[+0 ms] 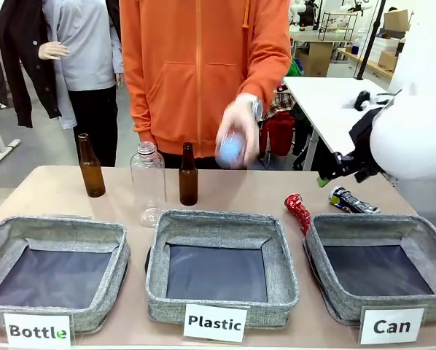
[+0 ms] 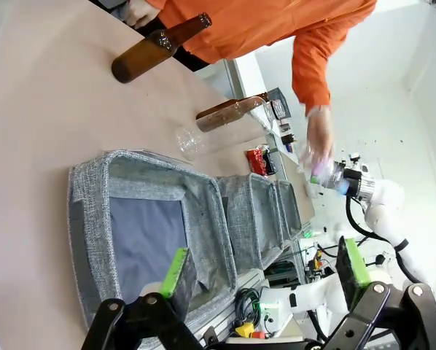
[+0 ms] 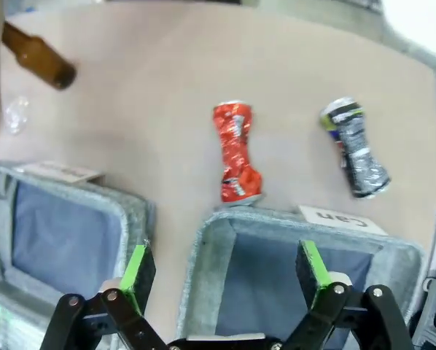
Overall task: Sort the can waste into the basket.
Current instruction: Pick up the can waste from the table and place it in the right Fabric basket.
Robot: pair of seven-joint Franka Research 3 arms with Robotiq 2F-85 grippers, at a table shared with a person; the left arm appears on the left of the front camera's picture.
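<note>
The red crushed can (image 1: 298, 211) (image 3: 236, 152) lies on the table just behind the left corner of the basket (image 1: 327, 226) (image 3: 276, 220) labelled "Can". To its right lies the silver and black can (image 1: 353, 200) (image 3: 354, 147). My right gripper (image 3: 225, 268) (image 1: 327, 177) hangs open and holds nothing, above the basket's near rim and short of both cans. Off to the side of the "Bottle" bin (image 2: 94, 197) at the other end, my left gripper (image 2: 265, 270) is open too, with nothing between its fingers.
A "Plastic" bin (image 1: 160, 270) stands in the middle. Behind the bins stand two brown glass bottles (image 1: 92, 168) (image 1: 188, 177) and a clear plastic bottle (image 1: 148, 182). A person in an orange hoodie holds a blurred bluish thing (image 1: 231, 149) in one hand above the table.
</note>
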